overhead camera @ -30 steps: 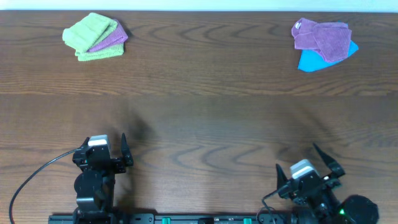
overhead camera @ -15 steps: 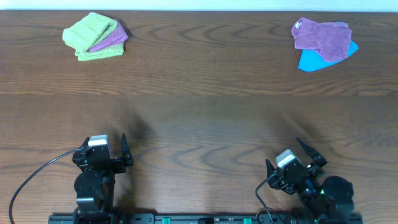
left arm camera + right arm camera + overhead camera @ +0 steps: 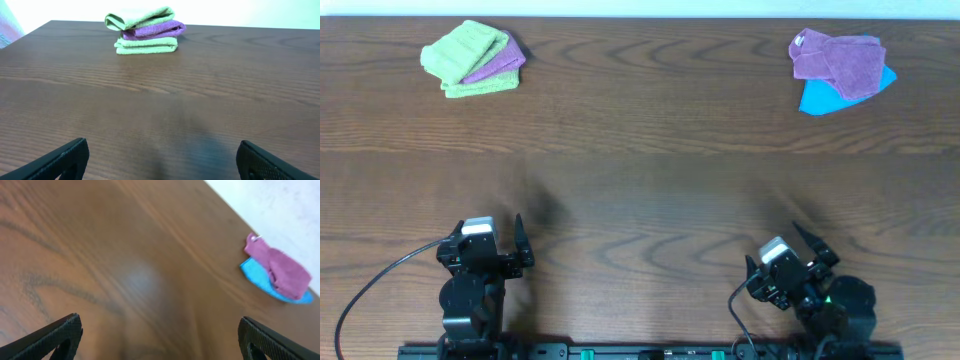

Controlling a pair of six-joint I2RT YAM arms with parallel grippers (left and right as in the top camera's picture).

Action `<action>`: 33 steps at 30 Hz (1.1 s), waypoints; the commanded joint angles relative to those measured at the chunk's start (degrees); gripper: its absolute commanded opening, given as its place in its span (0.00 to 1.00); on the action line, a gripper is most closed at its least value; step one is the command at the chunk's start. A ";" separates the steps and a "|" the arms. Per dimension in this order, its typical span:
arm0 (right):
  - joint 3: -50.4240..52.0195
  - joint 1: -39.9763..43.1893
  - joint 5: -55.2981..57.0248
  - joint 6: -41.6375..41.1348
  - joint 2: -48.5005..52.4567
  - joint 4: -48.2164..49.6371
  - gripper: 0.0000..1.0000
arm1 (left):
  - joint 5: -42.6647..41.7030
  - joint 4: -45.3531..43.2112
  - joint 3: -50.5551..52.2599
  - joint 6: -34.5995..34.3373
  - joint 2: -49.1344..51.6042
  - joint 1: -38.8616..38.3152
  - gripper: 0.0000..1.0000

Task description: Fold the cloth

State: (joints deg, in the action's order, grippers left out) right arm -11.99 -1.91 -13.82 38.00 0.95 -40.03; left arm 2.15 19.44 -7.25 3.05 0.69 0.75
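I read the left claw point(image 3: 162, 159) as wide open and empty: its two tips sit at the bottom corners of its wrist view with only bare counter point(image 3: 640, 180) between them. The right claw point(image 3: 160, 332) is likewise spread wide, with nothing in it. The only lime-green piece I can find is the top layer of a small stack, and I take that to be the cloth point(image 3: 140, 17). It lies far ahead of the left claw and slightly to its left, already doubled over on a purple towel point(image 3: 152, 30), which rests on a paler green towel point(image 3: 146, 46). Its long side runs across the left claw's line of approach, a little skewed. The left arm is plainly the nearer. The right claw is well apart from the stack and looks towards a heap of purple towels point(image 3: 835, 60) on a blue towel point(image 3: 815, 98). I cannot see a white tag on the cloth. Its underside and rear edge are hidden, and the right wrist view is blurred. Only the claw tips show in either wrist view.
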 commanded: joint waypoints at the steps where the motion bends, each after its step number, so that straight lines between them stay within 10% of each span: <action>1: 1.66 -0.52 0.24 0.42 -0.66 0.00 0.99 | 0.83 0.37 1.29 0.74 -0.46 0.39 0.95; 11: 2.51 -0.52 0.48 -1.46 -0.66 -0.07 0.99 | 0.83 0.37 1.29 0.76 -0.46 0.39 0.96; 20: 2.71 -0.52 10.38 -31.98 -0.66 -1.95 0.99 | 0.83 0.37 1.29 0.74 -0.46 0.39 0.95; 33: 2.71 -0.52 10.60 -32.65 -0.66 -1.75 0.99 | 0.83 0.37 1.29 0.74 -0.46 0.39 0.95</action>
State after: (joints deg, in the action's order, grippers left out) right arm -10.26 -1.91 -3.99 6.59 0.95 -41.71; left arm 2.15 19.44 -7.25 3.05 0.69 0.75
